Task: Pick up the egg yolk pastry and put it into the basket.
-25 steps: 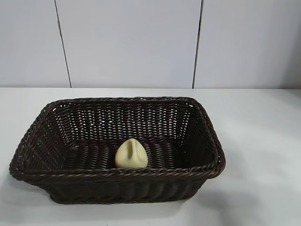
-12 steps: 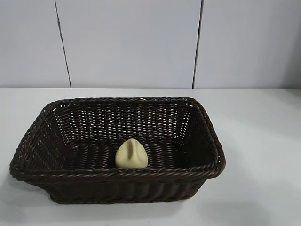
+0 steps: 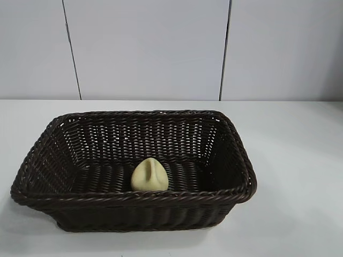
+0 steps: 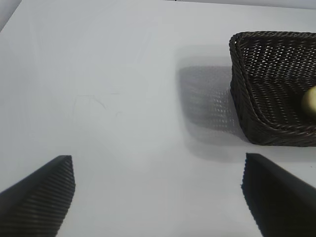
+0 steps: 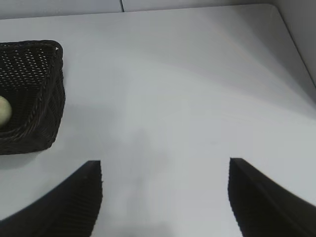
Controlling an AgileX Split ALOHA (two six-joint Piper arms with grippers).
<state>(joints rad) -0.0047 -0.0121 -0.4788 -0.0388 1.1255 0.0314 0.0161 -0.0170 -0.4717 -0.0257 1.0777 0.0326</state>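
The pale yellow egg yolk pastry (image 3: pixel 149 175) lies inside the dark brown wicker basket (image 3: pixel 134 197), close to its front wall. A sliver of the pastry (image 4: pixel 310 100) shows in the left wrist view, inside the basket (image 4: pixel 256 123). The right wrist view also catches the pastry (image 5: pixel 4 109) in the basket (image 5: pixel 47 118). My left gripper (image 4: pixel 158 170) is open over bare table, well apart from the basket. My right gripper (image 5: pixel 165 173) is open too, over bare table on the basket's other side. Neither arm shows in the exterior view.
A white table (image 3: pixel 300 160) carries the basket, with a pale panelled wall (image 3: pixel 150 48) behind it. The table's edge and corner (image 5: pixel 284 29) show in the right wrist view.
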